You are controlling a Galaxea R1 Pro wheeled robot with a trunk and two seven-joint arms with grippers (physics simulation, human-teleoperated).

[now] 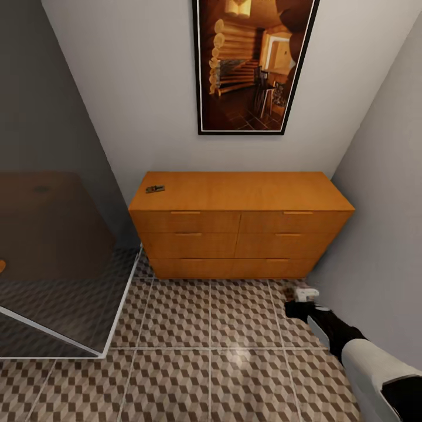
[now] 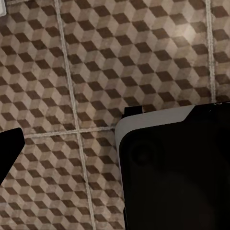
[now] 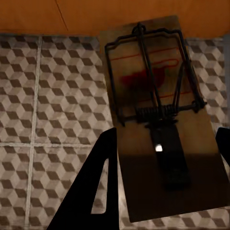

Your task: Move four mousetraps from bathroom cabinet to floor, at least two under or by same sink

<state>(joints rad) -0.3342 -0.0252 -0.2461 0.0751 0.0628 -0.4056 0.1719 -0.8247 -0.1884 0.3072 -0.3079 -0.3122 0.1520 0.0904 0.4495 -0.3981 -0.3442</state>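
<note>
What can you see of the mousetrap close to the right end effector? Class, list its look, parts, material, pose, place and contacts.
The mousetrap is a flat rectangular board that looks like tan wood, carrying dark metal wire: a rectangular bar frame, a coiled spring across the middle and a dark plate with a small bright spot. Red marks show on the board under the wire. It sits between the right end effector's dark fingers, above the cube-patterned floor near the cabinet. Whether the fingers touch it cannot be told.

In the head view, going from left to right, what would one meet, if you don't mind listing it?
Glass panel → mousetrap on the cabinet top → framed picture → right gripper, low over the bathroom floor.
</note>
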